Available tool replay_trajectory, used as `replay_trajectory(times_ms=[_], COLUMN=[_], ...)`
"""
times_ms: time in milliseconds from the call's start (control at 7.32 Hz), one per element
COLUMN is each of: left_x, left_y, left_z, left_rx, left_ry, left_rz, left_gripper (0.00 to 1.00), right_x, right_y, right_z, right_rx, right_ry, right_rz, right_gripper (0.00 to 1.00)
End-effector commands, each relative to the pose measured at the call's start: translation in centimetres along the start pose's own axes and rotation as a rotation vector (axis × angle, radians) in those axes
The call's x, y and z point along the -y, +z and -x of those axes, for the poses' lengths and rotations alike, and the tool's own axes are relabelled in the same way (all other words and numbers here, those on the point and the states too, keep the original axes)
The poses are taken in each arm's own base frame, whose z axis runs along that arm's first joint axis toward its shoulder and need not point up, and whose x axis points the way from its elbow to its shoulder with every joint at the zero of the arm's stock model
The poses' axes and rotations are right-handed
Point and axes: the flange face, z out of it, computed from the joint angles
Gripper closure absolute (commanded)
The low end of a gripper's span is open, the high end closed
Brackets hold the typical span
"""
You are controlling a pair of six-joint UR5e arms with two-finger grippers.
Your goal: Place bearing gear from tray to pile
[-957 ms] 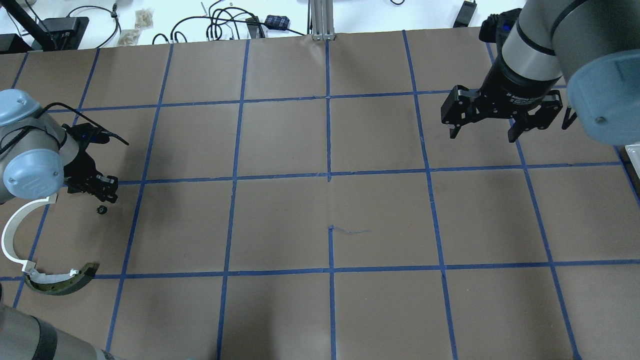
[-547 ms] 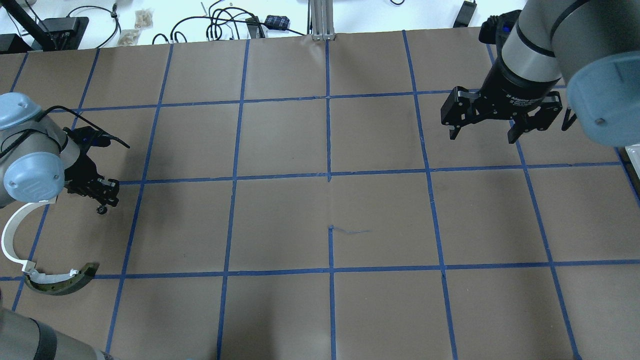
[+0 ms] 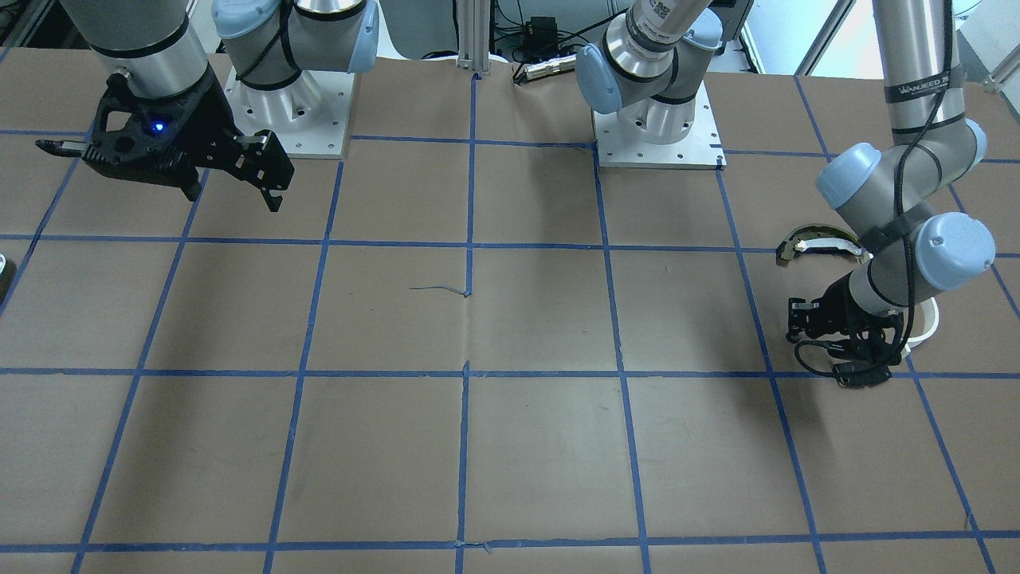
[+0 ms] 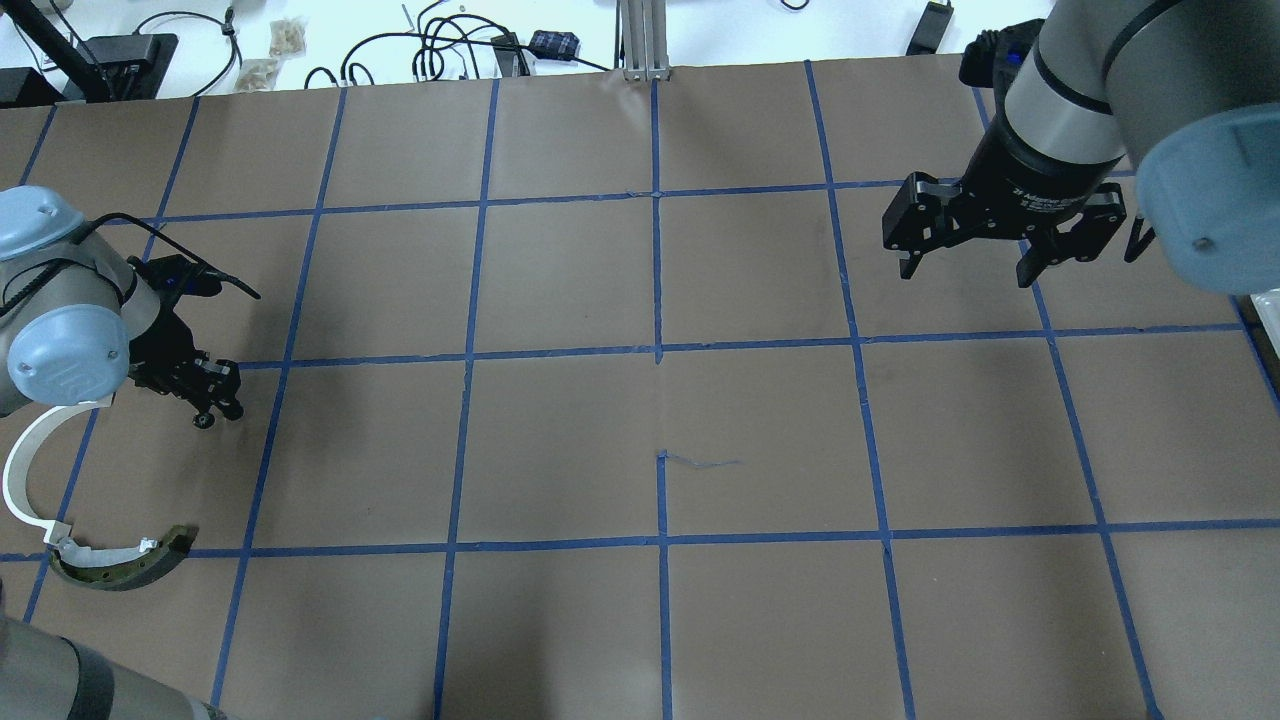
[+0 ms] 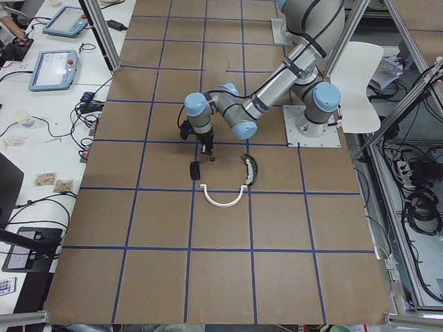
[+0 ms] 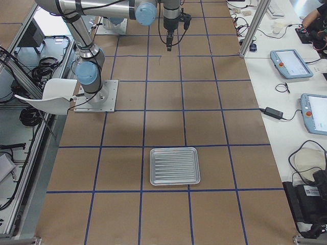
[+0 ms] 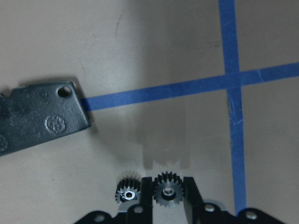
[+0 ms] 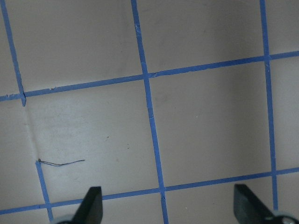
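My left gripper (image 7: 168,205) is opening around a small dark bearing gear (image 7: 168,191), low over the table. A second like gear (image 7: 127,191) lies just outside one finger. The pile lies around it: a flat black plate (image 7: 37,116), a curved white strip (image 4: 20,470) and a dark arc piece with a cream top (image 4: 125,565). In the overhead view the left gripper (image 4: 212,402) has a gear (image 4: 205,421) at its tips. My right gripper (image 4: 965,265) is open and empty, far off, high over the table. The metal tray (image 6: 173,166) is empty.
Brown paper with a blue tape grid covers the table. A small tear in the paper (image 4: 700,462) is near the middle. Cables and small boxes (image 4: 480,50) lie along the far edge. The two arm bases (image 3: 653,119) stand at the robot's side.
My left gripper has barely moved, its tips still beside the gear lying on the table. The right arm has not moved.
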Motion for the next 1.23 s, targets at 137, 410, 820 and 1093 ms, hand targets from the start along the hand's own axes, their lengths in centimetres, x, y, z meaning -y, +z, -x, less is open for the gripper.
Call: replay_trajectory(times_ms=[137,410,820,1093], left_x=[0.1,2.0,2.0,-1.6], left_y=[-4.3,-16.6,-29.2,-32.4], left_z=[-0.8,-8.0,-24.0,-28.0], left_rx=[0.021,0.008,0.049,0.025], left_ry=[0.000,-0.111,-0.157,-0.115], left_rz=[-0.019,-0.015,-0.180,-0.219], left_gripper=[0.17,0.16,0.00,0.00], right_x=[0.0,-0.1,-0.1,-0.1], right_y=[-0.1,-0.2,-0.2,-0.2], right_z=[0.0,0.0,0.0,0.0], right_rx=[0.000,0.000,0.000,0.000], right_ry=[0.001,0.001,0.001,0.001], right_rz=[-0.002,-0.004,-0.005,-0.004], right_gripper=[0.00,0.00,0.00,0.00])
